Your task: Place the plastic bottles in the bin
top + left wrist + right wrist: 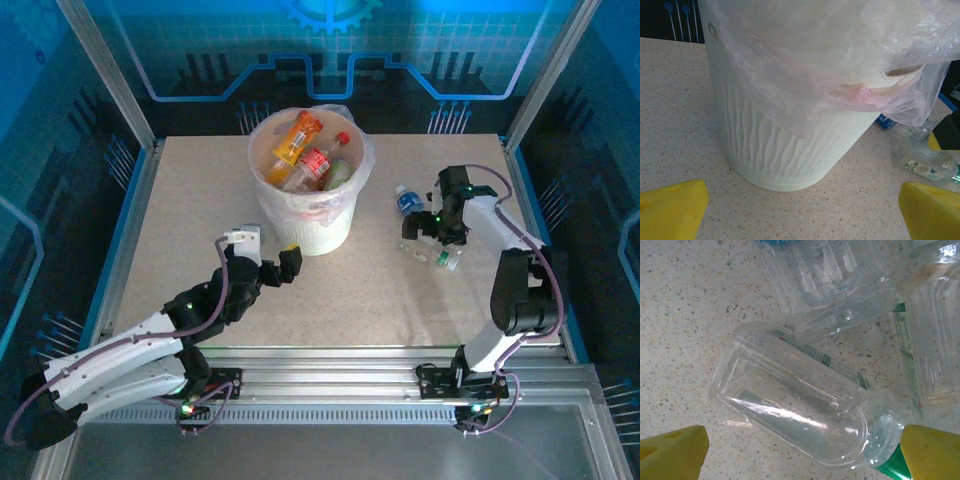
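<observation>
The right pincer (pixel 437 232) hangs to the right of the bin (pixel 305 225), released, its yellow fingertips (pixel 675 452) spread wide with nothing clamped between them. In the right wrist view a clear bottle (pixel 795 400) lies on its side on the speckled surface (pixel 685 315) straight beneath that gap, running aslant from one fingertip toward the other, its green cap (pixel 892 467) just beside the right-hand one; whether they touch I cannot tell. This bottle is see-through and flat-sided with rounded corners, and a strip of green-and-white label shows through from underneath. Two more crowd it: a ribbed bottle (pixel 835 285) with a sliver of blue at its end, overlapping it, and a green-labelled bottle (pixel 927 355) alongside. From above, all three form a small cluster right of the bin, well clear of its wall. Inside the bin lie an orange-labelled bottle (pixel 293 142), a red-labelled bottle (pixel 316 160) and a red-capped bottle (pixel 343 139), heaped against the clear bag (pixel 805 65) that drapes over the rim. The left pincer (pixel 280 268) sits just in front of the bin, likewise released and holding nothing, facing its wavy white wall
</observation>
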